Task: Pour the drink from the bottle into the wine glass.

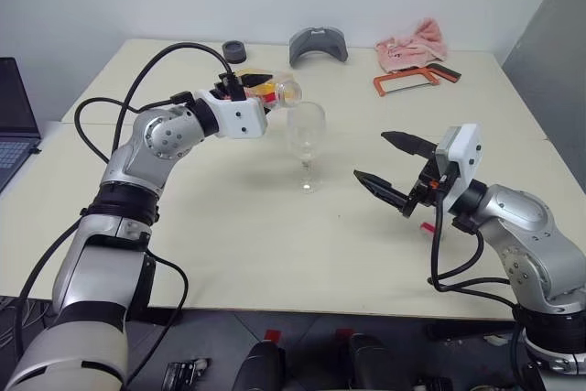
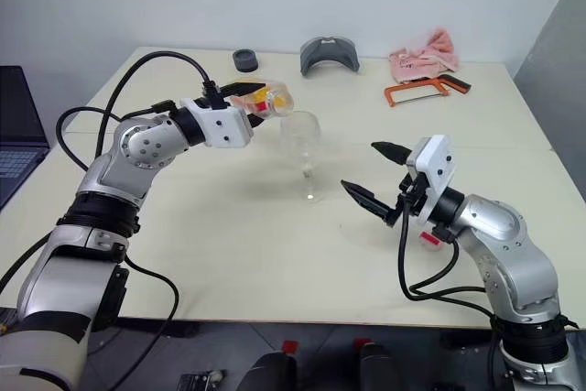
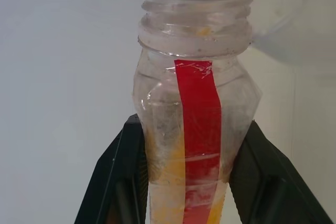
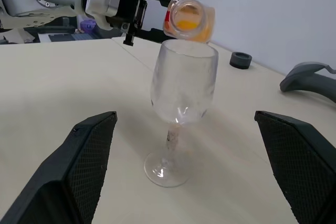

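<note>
Sideways, my left gripper (image 1: 259,89) clamped the small clear plastic bottle (image 1: 277,91) (orange-yellow drink (image 4: 188,24) inside) with its mouth over the clear stemmed wine glass (image 1: 306,135) on the beige table (image 1: 229,254), while my right gripper (image 1: 394,167) gaped, holding nothing.

A black ring (image 1: 234,50), a grey curved headband-like piece (image 1: 318,45), a pink cloth (image 1: 414,41) and an orange-framed hacksaw (image 1: 409,79) are lying along the far edge of the cream table (image 1: 275,254). A laptop (image 1: 13,121) is sitting beside the table's left end.
</note>
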Controlling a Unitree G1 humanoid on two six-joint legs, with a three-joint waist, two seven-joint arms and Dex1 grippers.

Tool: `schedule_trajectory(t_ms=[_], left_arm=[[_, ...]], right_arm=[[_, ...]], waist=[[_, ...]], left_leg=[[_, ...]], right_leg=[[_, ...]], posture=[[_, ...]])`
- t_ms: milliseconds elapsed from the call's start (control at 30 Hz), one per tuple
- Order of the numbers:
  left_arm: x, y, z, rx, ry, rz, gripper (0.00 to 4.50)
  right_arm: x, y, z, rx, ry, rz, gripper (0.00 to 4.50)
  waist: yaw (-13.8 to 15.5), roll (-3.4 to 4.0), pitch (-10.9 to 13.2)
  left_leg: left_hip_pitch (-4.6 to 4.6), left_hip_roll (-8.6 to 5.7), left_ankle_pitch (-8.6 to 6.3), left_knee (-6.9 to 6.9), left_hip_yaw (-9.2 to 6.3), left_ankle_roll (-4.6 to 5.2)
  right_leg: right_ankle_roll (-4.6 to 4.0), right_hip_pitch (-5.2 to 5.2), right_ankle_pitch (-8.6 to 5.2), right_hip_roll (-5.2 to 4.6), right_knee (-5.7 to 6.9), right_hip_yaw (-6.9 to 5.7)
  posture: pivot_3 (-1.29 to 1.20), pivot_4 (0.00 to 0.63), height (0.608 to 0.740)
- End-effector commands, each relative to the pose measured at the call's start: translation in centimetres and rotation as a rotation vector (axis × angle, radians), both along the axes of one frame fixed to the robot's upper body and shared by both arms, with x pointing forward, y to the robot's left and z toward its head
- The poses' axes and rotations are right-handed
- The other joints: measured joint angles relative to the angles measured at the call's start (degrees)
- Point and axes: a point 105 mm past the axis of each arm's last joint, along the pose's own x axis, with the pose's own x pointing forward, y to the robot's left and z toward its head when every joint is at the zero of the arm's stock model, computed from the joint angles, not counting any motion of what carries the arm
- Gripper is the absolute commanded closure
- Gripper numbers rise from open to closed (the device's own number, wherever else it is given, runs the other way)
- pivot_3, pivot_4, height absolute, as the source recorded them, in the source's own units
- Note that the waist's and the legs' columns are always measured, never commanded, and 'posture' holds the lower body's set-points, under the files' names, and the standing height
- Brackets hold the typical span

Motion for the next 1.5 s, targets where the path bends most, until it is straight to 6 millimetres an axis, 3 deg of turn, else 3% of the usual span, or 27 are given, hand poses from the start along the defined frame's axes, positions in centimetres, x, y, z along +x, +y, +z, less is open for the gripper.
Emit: schedule_trajectory(t_ms=[33,367,1067,1500], left_arm=[[-0.4,-0.5,2.9,0.002,-0.121,-0.026,2.84],[0.0,-0.9,3.3,0.029,-0.173,-0.026,2.84],[0.2,-1.8,4.5,0.109,-0.282,-0.043,2.84],[0.3,-1.7,4.7,0.133,-0.307,-0.039,2.84]], right_arm=[[-0.4,0.8,1.1,0.006,-0.049,0.025,0.0],[-0.4,2.0,0.5,-0.019,-0.05,0.017,0.0],[0.0,1.4,0.4,0.013,-0.062,-0.061,0.0],[-1.2,1.6,0.3,0.016,-0.061,-0.011,0.0]], waist=[[0.0,0.0,0.0],[0.0,0.0,0.0],[0.0,0.0,0.0],[0.0,0.0,0.0]], left_leg=[[0.0,0.0,0.0,0.0,-0.02,0.0],[-0.01,0.0,0.0,0.0,0.0,-0.01],[-0.04,-0.02,0.01,0.01,0.05,-0.02],[-0.09,-0.02,0.01,0.02,0.11,-0.02]], right_leg=[[0.0,0.0,0.0,0.0,0.02,-0.01],[0.0,-0.04,0.0,0.0,0.06,-0.01],[0.0,-0.1,0.0,0.0,0.1,0.0],[0.0,-0.2,0.0,0.0,0.15,0.04]], posture=[[0.0,0.15,0.74],[0.0,0.15,0.74],[0.0,0.15,0.74],[0.0,0.15,0.74]])
